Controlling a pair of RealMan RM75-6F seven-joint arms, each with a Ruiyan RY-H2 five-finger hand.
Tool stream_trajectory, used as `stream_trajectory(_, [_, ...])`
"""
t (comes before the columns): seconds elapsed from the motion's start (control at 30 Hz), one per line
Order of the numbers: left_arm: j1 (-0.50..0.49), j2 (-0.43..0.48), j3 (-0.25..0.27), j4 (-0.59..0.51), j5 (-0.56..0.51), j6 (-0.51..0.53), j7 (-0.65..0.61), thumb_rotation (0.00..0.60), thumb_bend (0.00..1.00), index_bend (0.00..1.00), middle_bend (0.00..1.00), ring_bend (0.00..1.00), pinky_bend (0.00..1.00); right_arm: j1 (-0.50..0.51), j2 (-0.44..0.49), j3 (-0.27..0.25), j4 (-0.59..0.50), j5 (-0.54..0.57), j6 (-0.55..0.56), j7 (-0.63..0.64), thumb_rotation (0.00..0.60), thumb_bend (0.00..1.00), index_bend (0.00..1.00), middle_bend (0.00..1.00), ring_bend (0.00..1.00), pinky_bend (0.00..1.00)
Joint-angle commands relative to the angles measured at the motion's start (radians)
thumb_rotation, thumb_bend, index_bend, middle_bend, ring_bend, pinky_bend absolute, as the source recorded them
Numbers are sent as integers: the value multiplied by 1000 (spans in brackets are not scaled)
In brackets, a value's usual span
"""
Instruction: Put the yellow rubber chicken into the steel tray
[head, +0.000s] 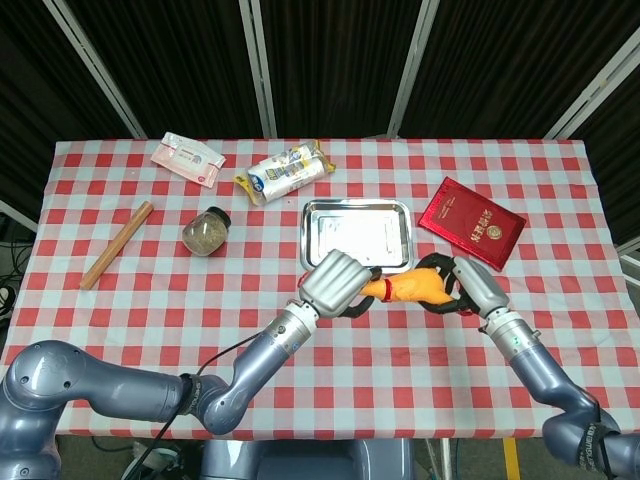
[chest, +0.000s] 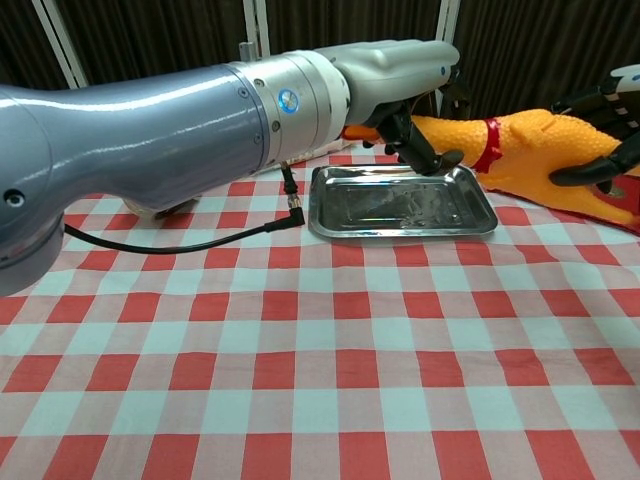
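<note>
The yellow rubber chicken (head: 408, 288) (chest: 540, 150), with a red band at its neck, hangs well above the table at the near edge of the steel tray (head: 350, 228) (chest: 400, 212). My left hand (head: 334, 281) (chest: 395, 72) grips its head and neck end. My right hand (head: 468, 287) (chest: 603, 128) wraps its dark fingers around the chicken's rear, one finger below and the others over the top. The chicken lies roughly level between the two hands. Nothing is in the tray.
A red booklet (head: 471, 222) lies right of the tray. A jar (head: 206, 232), a wooden stick (head: 117, 244), a white packet (head: 187, 160) and a rolled pack (head: 285, 172) sit to the left and back. A black cable (chest: 200, 235) trails from my left arm.
</note>
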Motion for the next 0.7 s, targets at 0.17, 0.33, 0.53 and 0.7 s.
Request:
stream_trajectory(0.17, [1,4,-1,-4,-2,-1,1,600,675,681,719,614,651,-1,-13,-2,11,5,13,-22,600,1000,953,805,830,809])
stream_trajectory(0.33, [1,5,-1,-5,-2,-1,2,600,675,681,719,614,651,-1,-14,-1,12,7,15,-26,600,1000,1000,854,873,831])
stream_trajectory(0.53, [3,7,1,-3,-1,0,2,600,674,679,716,614,651,-5,2,-10,3,-6,1,-21,600,835,666,712,638,696])
stream_trajectory(0.7, [8,9,6,5,9,5,0,600,674,679,715,614,651,0,39,-28,-5,-46,-49,7,600,220,94,284,235,338])
